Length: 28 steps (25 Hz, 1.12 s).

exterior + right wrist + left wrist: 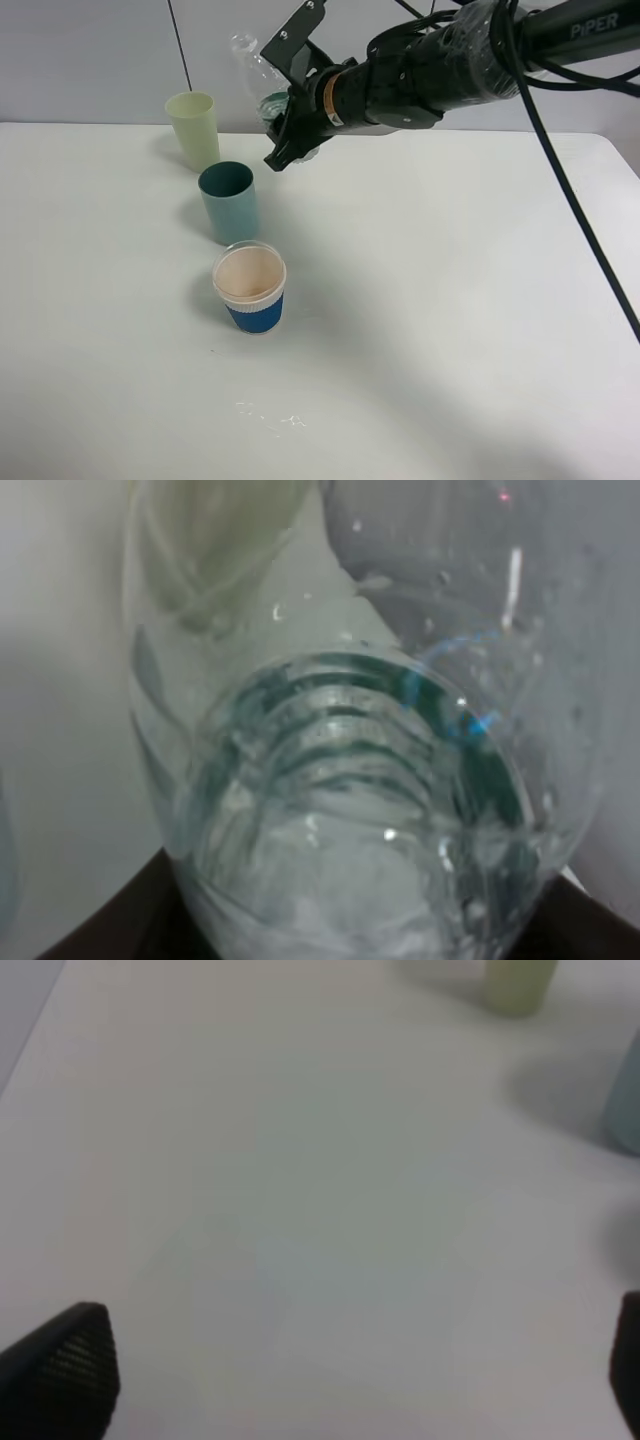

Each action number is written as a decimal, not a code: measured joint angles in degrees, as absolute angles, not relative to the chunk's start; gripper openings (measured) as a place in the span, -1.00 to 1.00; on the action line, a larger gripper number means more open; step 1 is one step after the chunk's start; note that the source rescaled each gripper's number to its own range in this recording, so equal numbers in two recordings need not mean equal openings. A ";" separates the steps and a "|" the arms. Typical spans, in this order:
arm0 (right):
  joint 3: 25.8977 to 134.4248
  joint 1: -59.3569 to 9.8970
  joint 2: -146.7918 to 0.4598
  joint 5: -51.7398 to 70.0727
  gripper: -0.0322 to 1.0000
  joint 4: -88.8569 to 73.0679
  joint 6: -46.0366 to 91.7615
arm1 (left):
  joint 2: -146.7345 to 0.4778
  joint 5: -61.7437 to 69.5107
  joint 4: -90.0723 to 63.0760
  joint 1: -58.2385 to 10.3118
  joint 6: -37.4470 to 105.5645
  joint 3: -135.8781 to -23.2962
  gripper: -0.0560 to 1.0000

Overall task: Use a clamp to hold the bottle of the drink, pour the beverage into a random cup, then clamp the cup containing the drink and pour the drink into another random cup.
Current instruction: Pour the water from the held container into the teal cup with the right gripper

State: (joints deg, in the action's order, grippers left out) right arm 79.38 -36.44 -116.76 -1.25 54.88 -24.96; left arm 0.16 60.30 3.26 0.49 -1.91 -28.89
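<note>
One bottle [255, 70], tilted aloft, sits clamped in the right jaws; left jaws gape open.

High camera is looking down over the white table [450, 300]; left wrist is holding still, sharing the yellow-green tumbler [518, 985]; right wrist is crowding the bottle [350, 810].

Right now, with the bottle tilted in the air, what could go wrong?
1. The bottle, shut in the right gripper, hangs nearer the yellow cup than the teal cup in the high view; the pour may miss the teal cup.
2. The cups stand close together, so a lowering gripper could knock one over.
</note>
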 joint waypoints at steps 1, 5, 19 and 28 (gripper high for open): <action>79.45 -36.66 -116.87 -1.11 -0.93 55.67 -24.96 | 0.16 60.30 3.26 0.49 -1.91 -28.89 1.00; 79.50 -36.80 -117.05 1.88 -0.93 58.36 -24.04 | 0.16 60.30 3.26 0.49 -1.91 -28.89 1.00; 79.50 -37.48 -117.59 8.89 -0.93 69.31 -14.13 | 0.16 60.30 3.26 0.49 -1.91 -28.89 1.00; 79.50 -38.95 -117.59 9.58 -0.93 70.75 -13.80 | 0.16 60.30 3.26 0.49 -1.91 -28.89 1.00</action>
